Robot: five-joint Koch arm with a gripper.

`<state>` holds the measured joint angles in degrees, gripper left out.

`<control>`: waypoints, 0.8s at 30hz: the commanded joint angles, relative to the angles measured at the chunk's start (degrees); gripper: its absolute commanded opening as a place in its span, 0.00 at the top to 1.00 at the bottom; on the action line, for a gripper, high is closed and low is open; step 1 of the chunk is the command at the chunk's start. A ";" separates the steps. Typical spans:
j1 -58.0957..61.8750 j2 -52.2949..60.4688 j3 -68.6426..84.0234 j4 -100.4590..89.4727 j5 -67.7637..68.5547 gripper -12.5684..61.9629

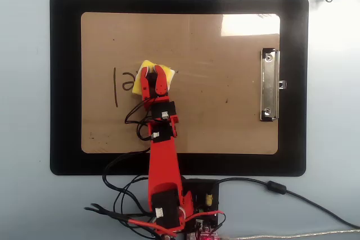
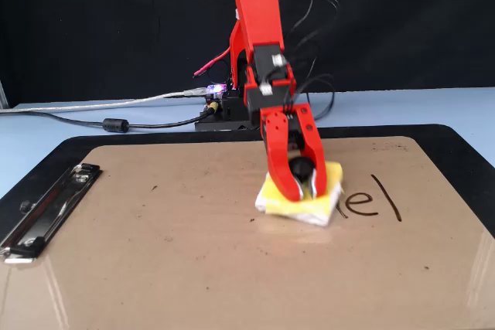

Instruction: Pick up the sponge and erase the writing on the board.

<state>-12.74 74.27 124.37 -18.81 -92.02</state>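
Gripper (image 2: 303, 185): red, pointing down at the board, jaws clamped on the sponge; in the overhead view (image 1: 153, 77) its tips lie over the sponge's middle.

Sponge (image 2: 302, 205): yellow foam block with whitish edges, resting flat on the board beneath the gripper; in the overhead view (image 1: 139, 80) only its left, upper and right edges show past the jaws. A dark round spot sits between the jaws in the fixed view.

Writing (image 2: 373, 200): dark marker strokes just beside the sponge, on its right in the fixed view, reading "el" with a part-hidden letter touching the sponge's edge; on its left in the overhead view (image 1: 122, 84).

Board (image 2: 155, 253): tan clipboard, lying flat; bare surface on the clip side of the sponge.

Clip (image 1: 270, 85): silver metal, on the board's right short edge in the overhead view, well apart from the sponge.

Mat (image 1: 64, 82): black, under the board, wider on all sides.

Desk (image 1: 22, 111): pale blue, carrying the mat, arm base and cables (image 1: 281, 189).
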 commanded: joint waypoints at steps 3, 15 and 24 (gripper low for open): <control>-0.18 4.13 7.29 -1.93 -0.70 0.94; 1.76 8.79 9.76 -2.46 -1.14 0.94; -5.71 10.72 11.95 -2.55 -1.41 0.94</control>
<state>-17.05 80.86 132.19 -21.53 -92.11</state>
